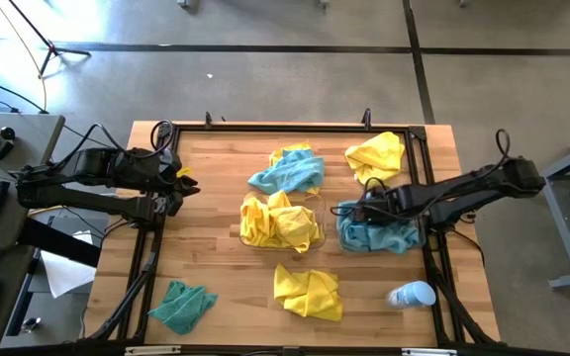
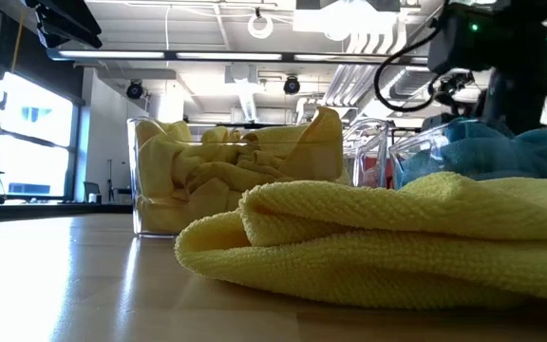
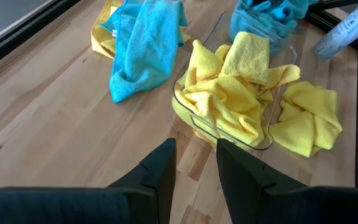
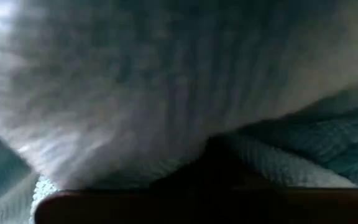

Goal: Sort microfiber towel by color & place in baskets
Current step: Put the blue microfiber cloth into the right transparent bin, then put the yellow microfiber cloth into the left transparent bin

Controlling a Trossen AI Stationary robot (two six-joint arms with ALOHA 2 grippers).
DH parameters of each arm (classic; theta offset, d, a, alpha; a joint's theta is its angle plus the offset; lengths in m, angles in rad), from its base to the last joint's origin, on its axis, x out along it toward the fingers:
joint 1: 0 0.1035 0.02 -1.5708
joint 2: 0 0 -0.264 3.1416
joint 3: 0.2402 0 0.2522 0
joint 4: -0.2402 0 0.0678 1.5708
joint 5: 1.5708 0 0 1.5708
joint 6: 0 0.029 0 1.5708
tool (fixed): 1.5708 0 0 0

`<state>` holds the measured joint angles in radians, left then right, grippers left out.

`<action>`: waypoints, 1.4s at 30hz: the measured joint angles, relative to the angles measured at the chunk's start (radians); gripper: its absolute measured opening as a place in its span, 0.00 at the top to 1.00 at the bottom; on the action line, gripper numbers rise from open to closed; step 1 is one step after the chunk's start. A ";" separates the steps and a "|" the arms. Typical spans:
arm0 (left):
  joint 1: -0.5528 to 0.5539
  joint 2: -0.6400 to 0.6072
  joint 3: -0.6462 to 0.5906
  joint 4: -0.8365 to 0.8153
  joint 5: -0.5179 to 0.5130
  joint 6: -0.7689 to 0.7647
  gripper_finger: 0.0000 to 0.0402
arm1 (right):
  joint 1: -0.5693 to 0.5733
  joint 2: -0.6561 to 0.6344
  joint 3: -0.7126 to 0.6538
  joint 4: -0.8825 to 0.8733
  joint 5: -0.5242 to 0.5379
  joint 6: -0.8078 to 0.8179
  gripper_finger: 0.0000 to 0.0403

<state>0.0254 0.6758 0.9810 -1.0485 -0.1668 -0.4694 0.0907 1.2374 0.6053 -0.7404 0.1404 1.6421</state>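
Bench (image 1: 216, 267): wooden top, black frame around its edge.

Left arm: reaches in from the left edge, held above the boards. Left tool (image 1: 188, 184) over bare wood at the left side, well apart from every towel; fingers (image 3: 160, 171) a narrow gap apart, holding nothing.

Right arm: stretched in from the right edge, bent down into the teal basket. Right tool (image 1: 349, 210) sits at the teal cloth in that basket; its wrist camera is filled with teal fabric (image 4: 291, 143); whether the fingers are apart or together cannot be told.

Yellow basket (image 1: 317, 213): bench centre, clear walls, heaped with yellow towels (image 1: 277, 222).

Teal basket (image 1: 422, 235): just right of the yellow basket, holding teal towels (image 1: 384, 237).

Loose towels:
- teal towel (image 1: 287, 174), behind the yellow basket, lying over a yellow one (image 1: 291, 151).
- yellow towel (image 1: 376, 154), far right side.
- yellow towel (image 1: 308, 293), front centre, near the low camera.
- teal towel (image 1: 182, 306), front left corner.

Bottle (image 1: 412, 295): white and light blue, standing upright at front right.
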 joint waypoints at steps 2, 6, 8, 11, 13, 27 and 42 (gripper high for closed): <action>0.000 0.000 0.000 0.000 0.000 0.000 0.75 | 0.004 0.006 -0.025 0.044 -0.005 0.011 1.00; 0.000 0.000 0.000 0.000 0.000 0.000 0.75 | 0.003 0.026 -0.009 0.038 -0.004 0.003 1.00; 0.000 0.000 0.000 0.000 0.000 0.001 0.75 | 0.004 0.029 0.009 0.034 0.008 -0.001 1.00; 0.000 0.000 0.000 0.000 0.000 0.002 0.75 | 0.004 0.031 0.045 0.010 0.028 0.002 1.00; 0.000 0.000 0.000 0.000 0.000 0.002 0.75 | 0.004 0.031 0.064 -0.024 0.035 0.027 1.00; 0.000 0.000 0.000 -0.001 0.000 0.037 0.75 | 0.004 0.031 0.285 -0.286 0.017 0.016 1.00; 0.000 0.000 0.000 -0.001 0.000 0.166 0.75 | 0.017 0.029 0.610 -0.576 0.180 -0.012 1.00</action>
<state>0.0257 0.6761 0.9810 -1.0496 -0.1669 -0.3038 0.1078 1.2667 1.2149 -1.3159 0.3201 1.6301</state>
